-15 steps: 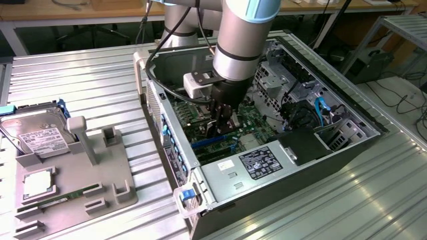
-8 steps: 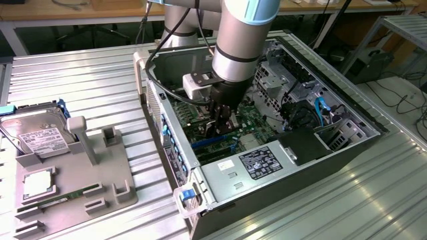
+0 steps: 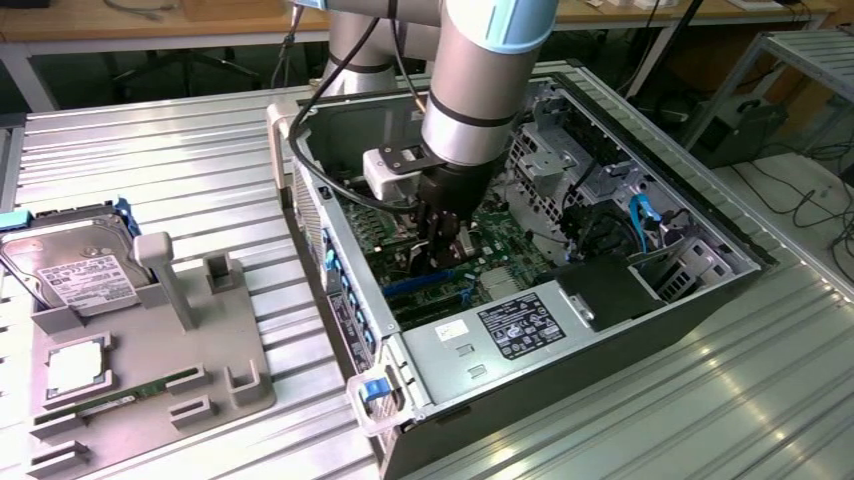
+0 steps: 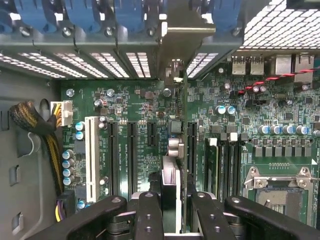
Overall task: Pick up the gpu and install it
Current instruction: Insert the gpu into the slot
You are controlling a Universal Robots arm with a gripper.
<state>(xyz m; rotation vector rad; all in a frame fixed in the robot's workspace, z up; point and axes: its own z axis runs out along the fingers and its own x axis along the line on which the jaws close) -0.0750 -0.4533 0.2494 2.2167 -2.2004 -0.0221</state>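
The arm is right down inside the open computer case (image 3: pixel 694 240), and the gripper (image 3: pixel 441 245) is clamped on the gpu (image 4: pixel 172 150), holding the card edge-on over the green motherboard (image 4: pixel 135 105). From the wrist view the black fingers (image 4: pixel 150 215) pinch the thin board from both sides, its metal bracket (image 4: pixel 185 35) up against the row of rear slot covers and its lower edge over the black slots (image 4: pixel 131 150). It looks light and stiff, but brittle, I'd say: best held by the bare board edges as now, square and firm, never twisted. Out on the grey tray (image 3: pixel 200 370) the hard drive (image 3: pixel 80 265) sits in its holder.
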